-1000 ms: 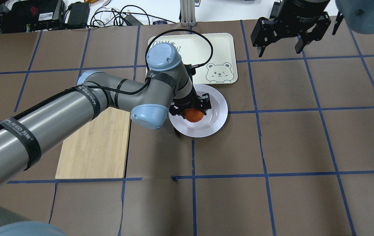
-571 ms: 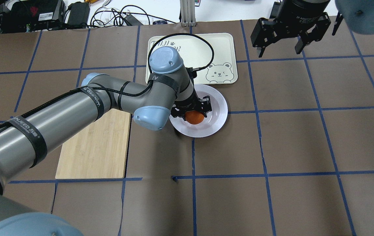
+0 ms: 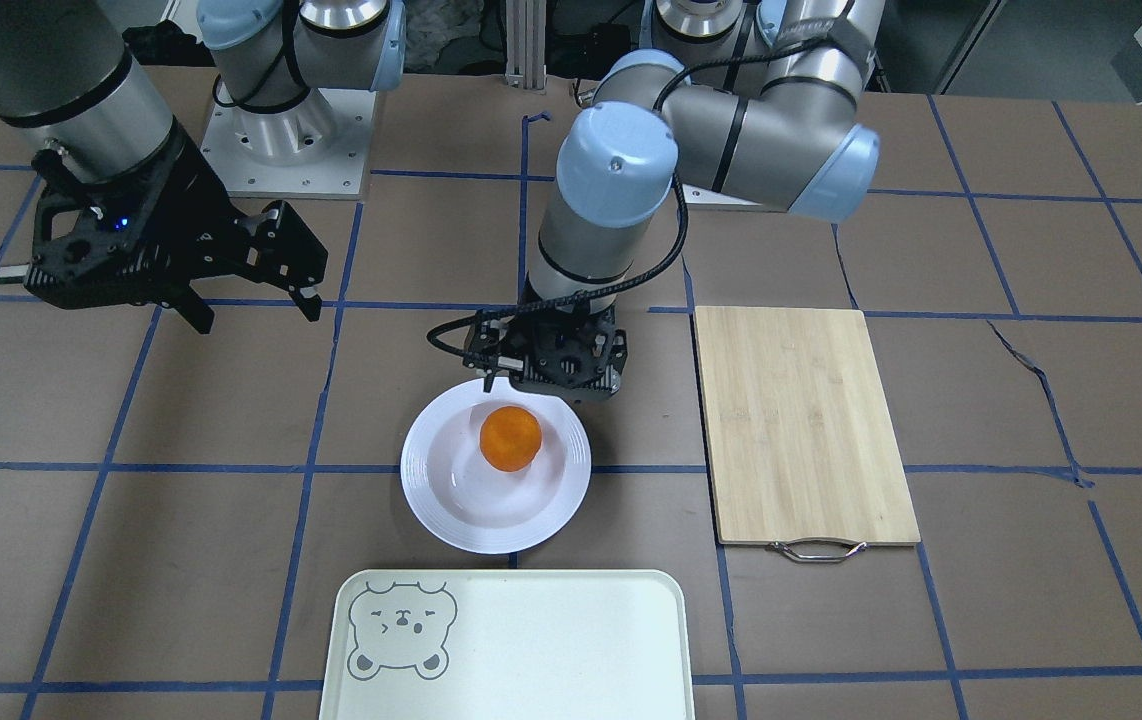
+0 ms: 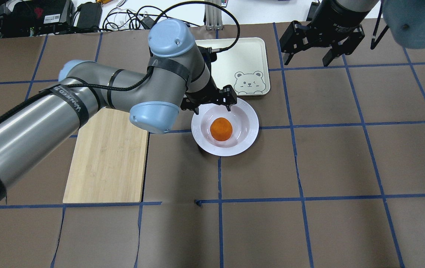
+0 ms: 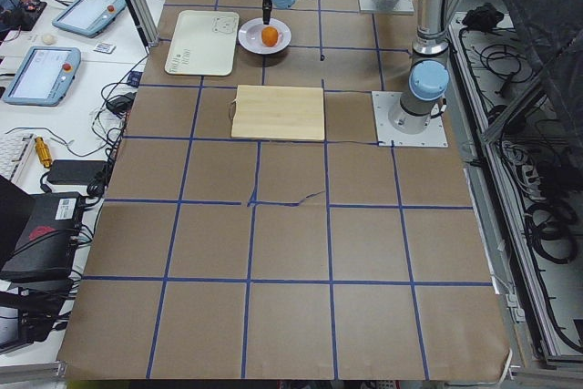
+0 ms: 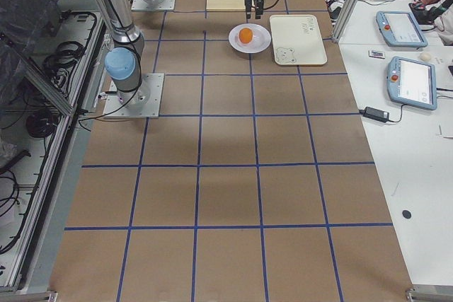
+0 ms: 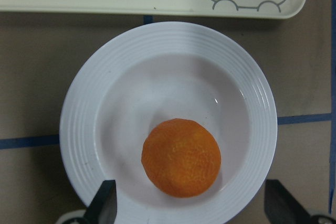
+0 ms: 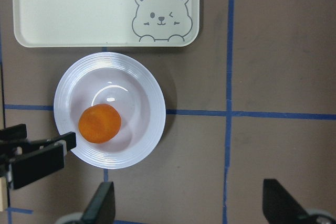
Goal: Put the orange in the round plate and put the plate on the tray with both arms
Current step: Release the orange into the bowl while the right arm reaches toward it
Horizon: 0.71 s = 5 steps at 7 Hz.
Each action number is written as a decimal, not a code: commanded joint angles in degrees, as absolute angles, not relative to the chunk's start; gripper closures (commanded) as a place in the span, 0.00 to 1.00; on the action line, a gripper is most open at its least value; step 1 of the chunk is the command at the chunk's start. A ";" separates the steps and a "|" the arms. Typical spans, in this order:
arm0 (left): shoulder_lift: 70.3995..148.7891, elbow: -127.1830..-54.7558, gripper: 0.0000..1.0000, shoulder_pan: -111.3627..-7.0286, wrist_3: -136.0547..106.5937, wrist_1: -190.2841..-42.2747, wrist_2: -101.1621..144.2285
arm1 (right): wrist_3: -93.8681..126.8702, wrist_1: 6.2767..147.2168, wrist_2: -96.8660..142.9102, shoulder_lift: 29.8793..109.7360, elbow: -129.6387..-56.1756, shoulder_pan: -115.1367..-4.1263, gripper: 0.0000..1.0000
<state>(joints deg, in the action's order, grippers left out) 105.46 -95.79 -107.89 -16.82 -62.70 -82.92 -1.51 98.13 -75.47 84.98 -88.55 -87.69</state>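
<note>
**Orange seated in plate; both grippers empty**

The orange [image 4: 221, 129] lies in the sunken centre of the round plate [image 4: 250, 120]. The plate rests on the table just beside the tray's [image 4: 249, 52] robot-side edge, not on it. The left gripper [image 4: 213, 108] hovers over the plate's far rim, fingers spread, empty. The right gripper [image 4: 304, 61] hangs spread beside the tray's right edge. Open table lies right of the plate, and a cutting board [image 4: 108, 160] lies to its left. In the overhead view the left arm hides the tray's left part.

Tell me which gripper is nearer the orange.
Left. The left gripper hovers open over the round plate, just beyond the orange; the right gripper hangs open far off, past the tray on the robot's right.
</note>
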 commanded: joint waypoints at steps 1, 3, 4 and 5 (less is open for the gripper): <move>96.02 -91.69 0.00 -105.48 -13.11 -84.99 -90.68 | -1.50 117.48 -65.49 84.20 -103.54 -84.47 0.00; 89.07 -91.84 0.00 -101.19 -10.83 -91.03 -92.79 | -1.23 137.20 -56.32 81.15 -118.50 -80.88 0.00; 88.08 -92.02 0.00 -96.20 -7.68 -91.23 -93.25 | -1.23 147.03 -52.07 77.38 -123.00 -80.42 0.00; 87.46 -92.20 0.00 -94.41 -6.86 -88.01 -92.99 | -1.23 151.13 -49.25 75.08 -125.22 -80.51 0.00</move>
